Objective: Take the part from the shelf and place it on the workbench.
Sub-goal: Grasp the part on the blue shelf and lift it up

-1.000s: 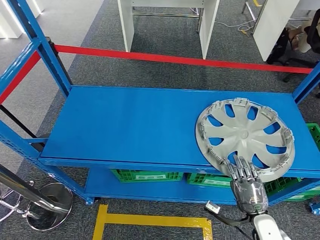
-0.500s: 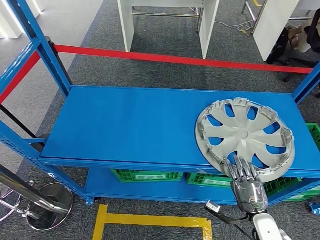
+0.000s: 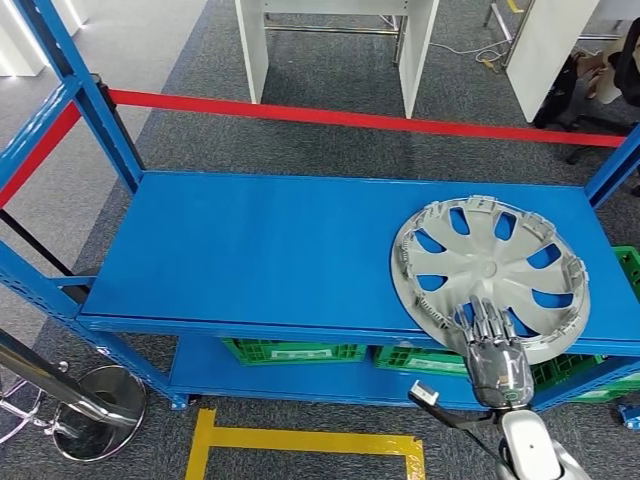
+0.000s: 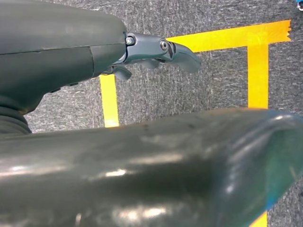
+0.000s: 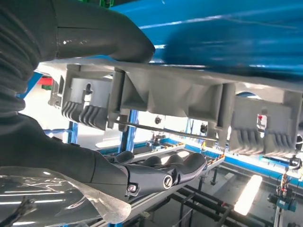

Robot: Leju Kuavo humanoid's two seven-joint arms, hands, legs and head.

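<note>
The right hand [image 3: 494,345] comes up at the front edge of the shelf [image 3: 249,250], near its right end, with its fingers [image 3: 483,320] laid over the near rim of the wheel cover [image 3: 490,270]. The right wrist view shows the thumb [image 5: 103,33] on one side of the rim and the fingers on the other, with the rim between them; whether they have closed on it I cannot tell. The left hand [image 4: 157,49] hangs over the floor with nothing in it, fingers loosely extended.

The wheel cover looks like thin moulded plastic: light and fairly stiff, though its wide span may flex, and the clip tabs around the edge seem breakable. The overhanging near rim is the natural place to take hold. It lies flat at the shelf's front right, its near edge jutting slightly past the front edge.
</note>
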